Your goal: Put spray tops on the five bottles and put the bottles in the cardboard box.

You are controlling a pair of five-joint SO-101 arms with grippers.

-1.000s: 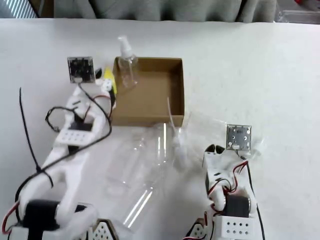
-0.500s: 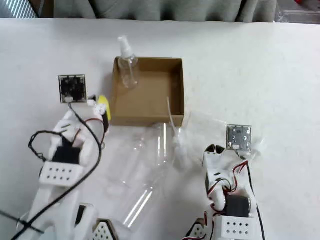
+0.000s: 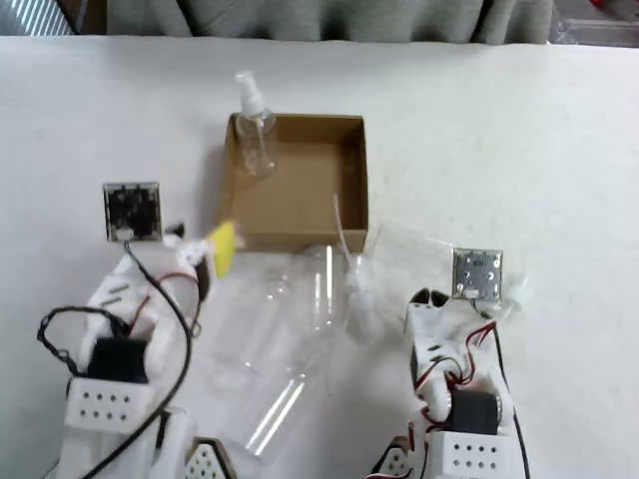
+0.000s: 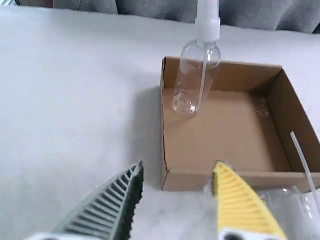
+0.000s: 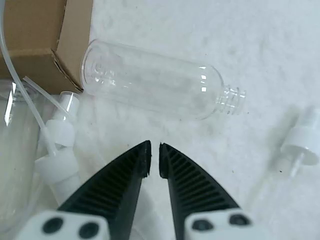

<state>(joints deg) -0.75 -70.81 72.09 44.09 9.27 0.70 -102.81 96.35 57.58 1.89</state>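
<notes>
One capped bottle (image 4: 195, 70) sits in the cardboard box (image 4: 225, 135); fingers of the left gripper (image 4: 177, 175) gape empty, those of the right gripper (image 5: 154, 160) nearly touch, empty; next, probably grasp the uncapped bottle (image 5: 150, 87)

The left arm (image 3: 112, 344) and right arm (image 3: 446, 364) are white plastic with black motors and red-and-black cables. The left gripper (image 4: 178, 170) has 1 grey ribbed finger and 1 yellow; the right gripper (image 5: 154, 150) has 2 black ribbed fingers.

From where I stand, the left arm (image 3: 112, 344) sits at about 7 o'clock on the surface (image 3: 519, 150). Its wrist is lifted and the left tool (image 4: 179, 170) is aimed toward 1 o'clock, grey and yellow fingers spread wide and empty. The right arm (image 3: 454, 399) crouches at 5 o'clock. The right tool (image 5: 153, 159) points to 12 o'clock, its black fingers drawn nearly together around nothing.
</notes>
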